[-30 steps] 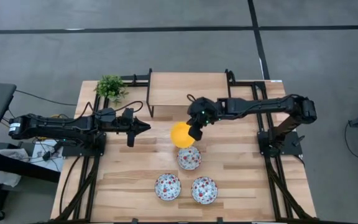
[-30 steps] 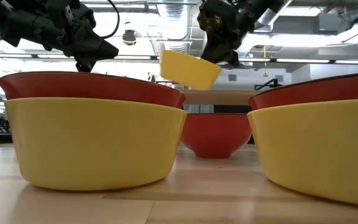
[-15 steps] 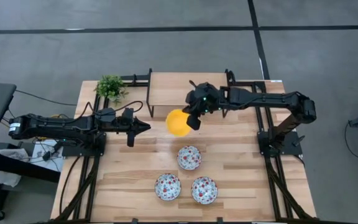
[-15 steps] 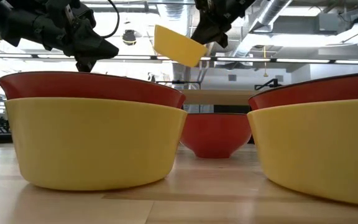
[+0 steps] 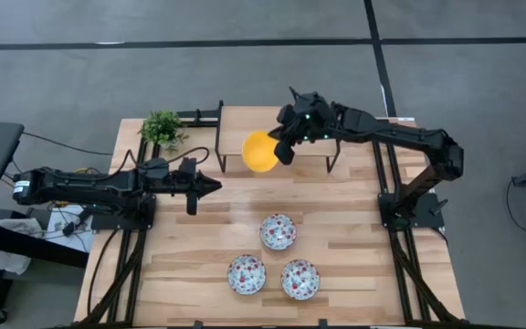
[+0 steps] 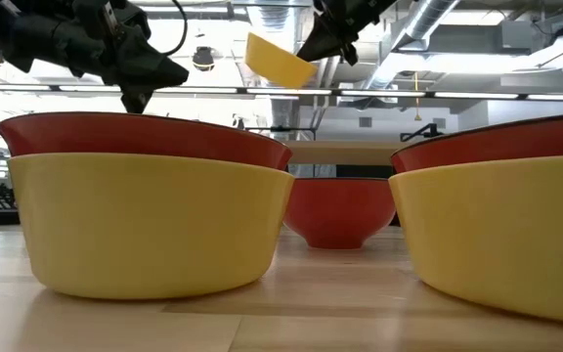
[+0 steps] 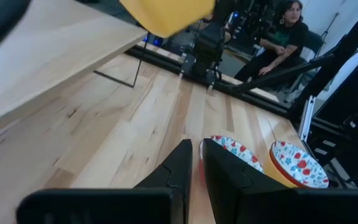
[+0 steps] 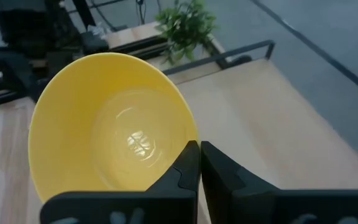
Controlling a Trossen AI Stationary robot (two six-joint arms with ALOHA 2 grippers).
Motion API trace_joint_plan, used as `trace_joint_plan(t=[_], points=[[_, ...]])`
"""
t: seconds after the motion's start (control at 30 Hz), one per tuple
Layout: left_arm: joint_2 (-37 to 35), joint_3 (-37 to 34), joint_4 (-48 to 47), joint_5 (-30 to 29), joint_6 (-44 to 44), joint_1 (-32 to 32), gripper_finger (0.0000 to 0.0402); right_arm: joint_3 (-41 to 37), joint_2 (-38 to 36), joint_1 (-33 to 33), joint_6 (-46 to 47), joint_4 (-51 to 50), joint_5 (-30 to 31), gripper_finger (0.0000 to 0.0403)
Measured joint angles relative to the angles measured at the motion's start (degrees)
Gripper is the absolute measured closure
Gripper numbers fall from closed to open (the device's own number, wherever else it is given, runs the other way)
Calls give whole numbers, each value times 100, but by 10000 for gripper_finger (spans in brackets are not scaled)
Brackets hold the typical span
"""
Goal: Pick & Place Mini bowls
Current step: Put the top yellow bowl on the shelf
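My right gripper (image 5: pixel 282 152) is shut on a plain yellow mini bowl (image 5: pixel 259 152), carried high over the near left part of a raised wooden shelf (image 5: pixel 309 121). The low view shows the bowl (image 6: pixel 277 61) tilted in the air. Three floral mini bowls (image 5: pixel 278 231) (image 5: pixel 247 273) (image 5: pixel 300 279) stand on the table toward its near edge. In the low view the two near ones (image 6: pixel 145 210) (image 6: pixel 497 230) show red rims in yellow outer bowls, and the far one (image 6: pixel 340 210) is red. My left gripper (image 5: pixel 212 185) waits shut above the table's left part. My right gripper pinches the yellow bowl's wall at its rim (image 8: pixel 188 138), one finger (image 8: pixel 182 168) inside the bowl and one outside. The fingers come from the table's right side, slanting down. The bowl is lifted clear and tilted, its hollow facing the wrist camera.
A small green potted plant (image 5: pixel 163 128) stands at the far left corner. Dark frame rails (image 5: pixel 386 196) run along both table sides. Bare wood lies between the shelf and the floral bowls. A person (image 7: pixel 278 37) sits in the room beyond the table.
My right gripper has carried the yellow bowl up and toward the far edge, from just above the far floral bowl to over the raised shelf. The bowl has stayed tilted in the hold.
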Motion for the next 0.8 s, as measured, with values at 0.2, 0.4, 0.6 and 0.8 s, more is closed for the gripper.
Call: trace_joint_plan(t=[0.2,0.4,0.6,0.8], points=[[0,0,393,0,188,105,364,148,0,-206,-4,-79,-7,402],[0,248,576,51,262,478,364,277,2,-256,-125,-650,-8,402],[48,781,580,392,887,684,364,342,4,-217,-150,-1212,-6,402],[503,1485,545,499,1596,687,345,342,4,-5,-103,-1613,-7,402]])
